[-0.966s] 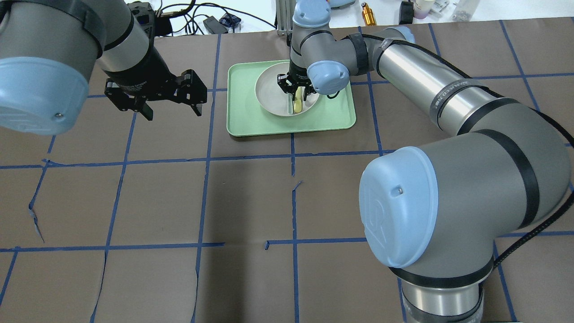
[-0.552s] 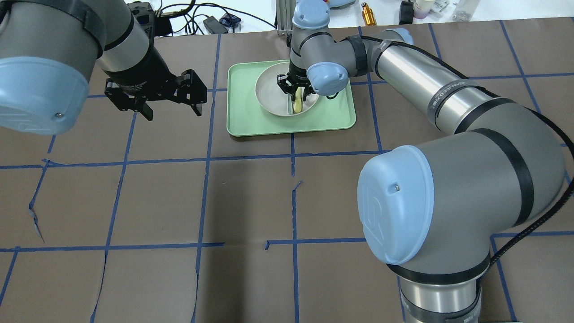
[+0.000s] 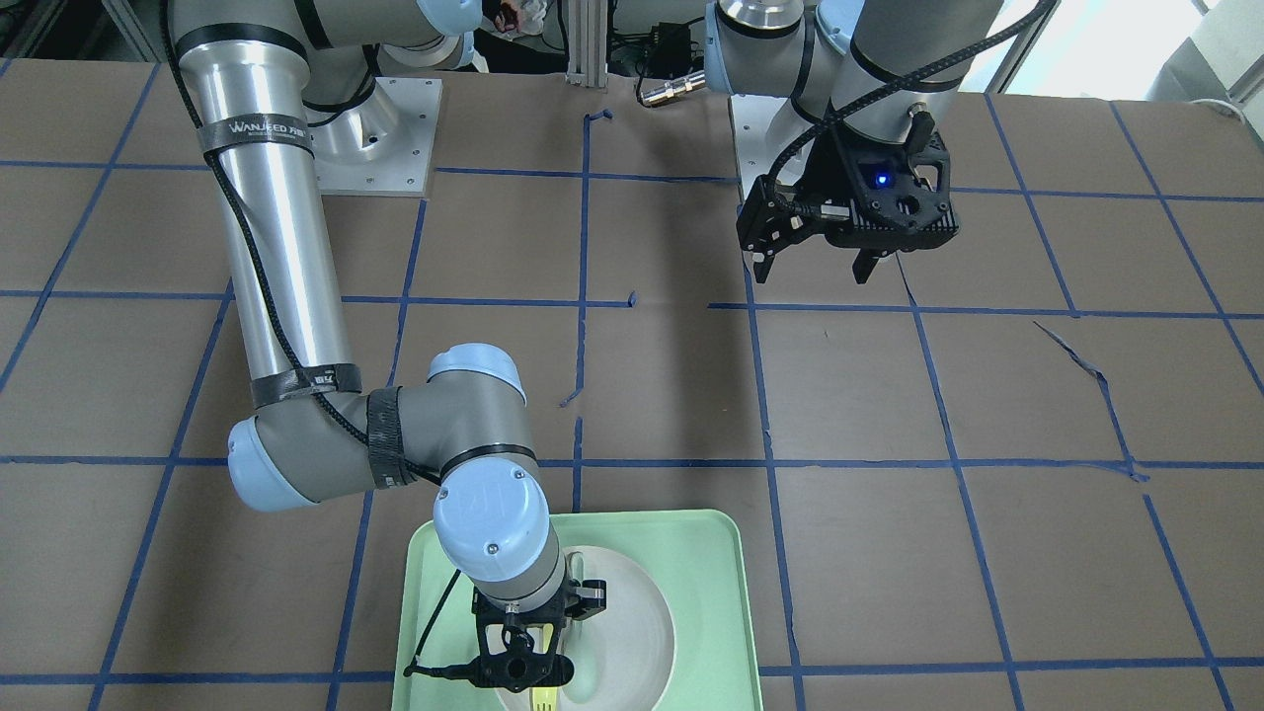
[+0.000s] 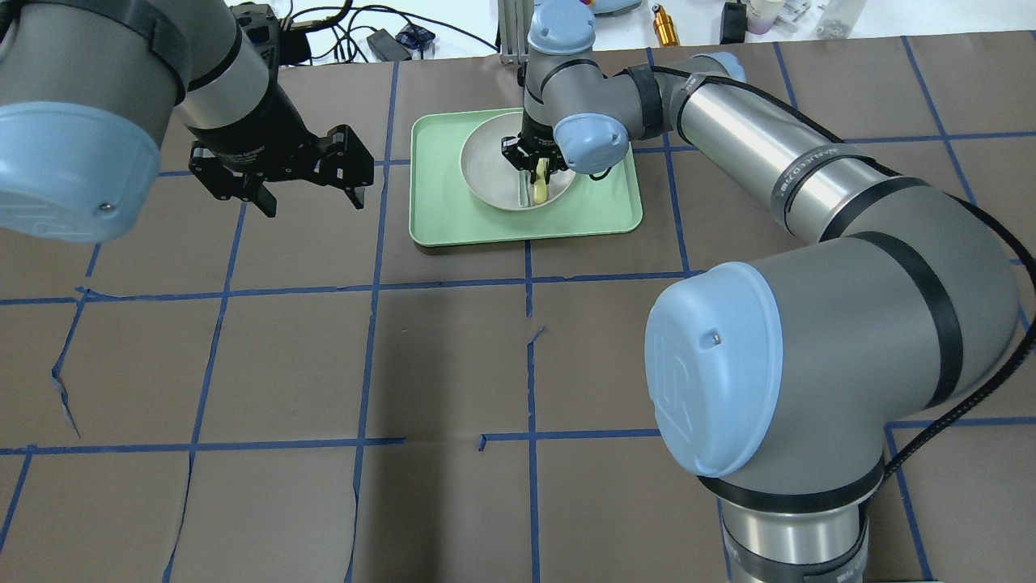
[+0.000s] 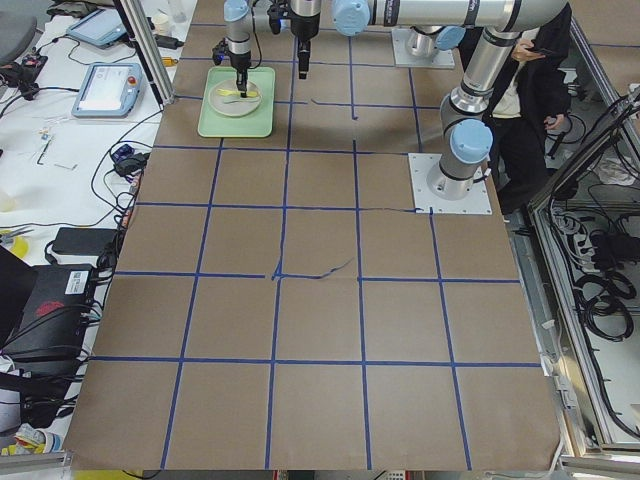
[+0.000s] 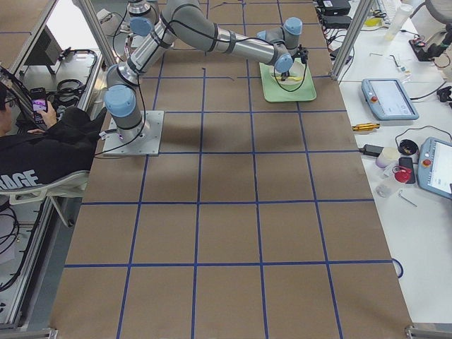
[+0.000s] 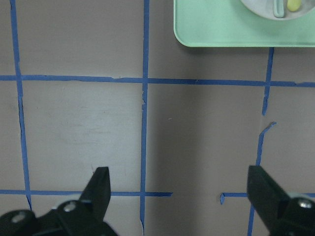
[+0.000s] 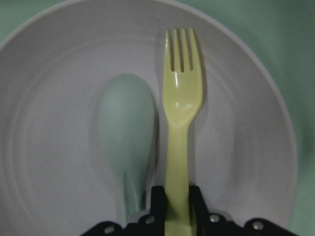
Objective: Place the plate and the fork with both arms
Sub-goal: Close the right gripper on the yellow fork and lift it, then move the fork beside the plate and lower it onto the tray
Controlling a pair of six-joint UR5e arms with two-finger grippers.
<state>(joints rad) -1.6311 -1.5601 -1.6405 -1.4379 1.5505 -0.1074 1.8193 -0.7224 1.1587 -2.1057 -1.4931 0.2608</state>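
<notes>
The pale round plate [image 4: 486,174] lies on the mint-green tray [image 4: 437,219]. In it lie the pale-yellow fork [image 4: 538,193] and a grey-green spoon [image 8: 125,118], side by side. My right gripper [image 4: 537,166] stands over the plate, shut on the fork's handle. The right wrist view shows the fork [image 8: 181,98] held between the fingers, its tines pointing to the plate's rim [image 8: 275,123]. My left gripper [image 4: 312,202] is open and empty and hovers above the brown table left of the tray. It also shows in the front view [image 3: 812,272].
The table is covered in brown paper with a grid of blue tape. Cables, a gold cylinder [image 4: 665,26] and small items lie beyond its far edge. The left wrist view shows the tray's corner [image 7: 221,29] ahead of the open gripper [image 7: 179,187].
My right gripper has closed slightly over the plate, still at the fork. The left arm has not moved.
</notes>
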